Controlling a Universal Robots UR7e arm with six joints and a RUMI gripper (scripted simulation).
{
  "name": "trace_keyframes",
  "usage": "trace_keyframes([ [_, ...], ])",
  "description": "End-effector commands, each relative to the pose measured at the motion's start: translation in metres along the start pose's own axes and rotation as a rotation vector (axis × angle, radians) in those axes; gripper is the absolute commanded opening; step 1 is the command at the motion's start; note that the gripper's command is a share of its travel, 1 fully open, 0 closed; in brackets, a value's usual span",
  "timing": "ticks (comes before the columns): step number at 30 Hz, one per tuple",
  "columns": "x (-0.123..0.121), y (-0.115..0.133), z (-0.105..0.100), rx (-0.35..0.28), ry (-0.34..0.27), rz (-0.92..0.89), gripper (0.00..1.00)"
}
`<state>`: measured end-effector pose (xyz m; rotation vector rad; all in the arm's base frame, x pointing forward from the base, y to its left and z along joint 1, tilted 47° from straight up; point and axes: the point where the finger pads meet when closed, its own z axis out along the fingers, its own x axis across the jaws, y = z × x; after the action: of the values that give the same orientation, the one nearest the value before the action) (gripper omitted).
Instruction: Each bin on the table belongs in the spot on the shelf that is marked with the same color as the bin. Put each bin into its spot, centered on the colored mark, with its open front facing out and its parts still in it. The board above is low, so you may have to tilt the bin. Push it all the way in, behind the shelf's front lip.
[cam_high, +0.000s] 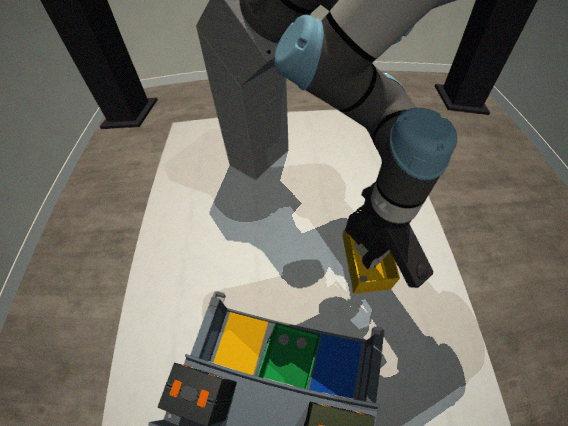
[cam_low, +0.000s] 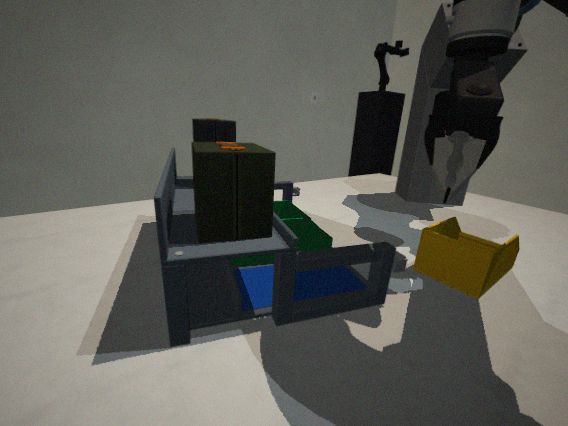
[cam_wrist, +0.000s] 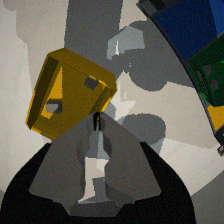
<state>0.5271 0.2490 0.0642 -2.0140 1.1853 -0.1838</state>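
Altogether two bins are visible: one yellow bin (cam_high: 374, 270) standing on the white table (cam_high: 165, 260), and one green bin (cam_high: 289, 356) already seated in the middle spot of the gray shelf (cam_high: 371, 350). That shelf carries three colored marks side by side: a yellow mark (cam_high: 240, 342) at one end, bare of any bin, the green one under its bin, and a blue mark (cam_high: 336, 362) at the other end, also bare. Two small gray parts (cam_wrist: 91, 82) lie inside the yellow bin in the wrist view, and two round gray parts (cam_high: 292, 341) sit in the green bin. Two dark boxes with orange tabs (cam_high: 196, 394) rest on the shelf's upper board. One gripper (cam_low: 449, 189) hangs above the yellow bin, near its rim, its two pale fingers pressed together at the tips with nothing between them. From the exterior view the fingertips are apart from the bin, touching nothing. The yellow bin sits near the shelf's blue end, outside it.
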Motion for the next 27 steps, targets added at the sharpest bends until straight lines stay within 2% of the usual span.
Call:
trace_keyframes([
  [1, -0.028, 0.0, -0.009, 0.008, 0.029, 0.147, 0.0],
  [8, -0.065, 0.006, -0.02, 0.018, 0.026, 0.331, 0.0],
  [14, -0.086, 0.011, -0.027, 0.026, 0.021, 0.445, 0.0],
  [27, -0.102, 0.016, -0.034, 0.033, 0.017, 0.534, 0.0],
])
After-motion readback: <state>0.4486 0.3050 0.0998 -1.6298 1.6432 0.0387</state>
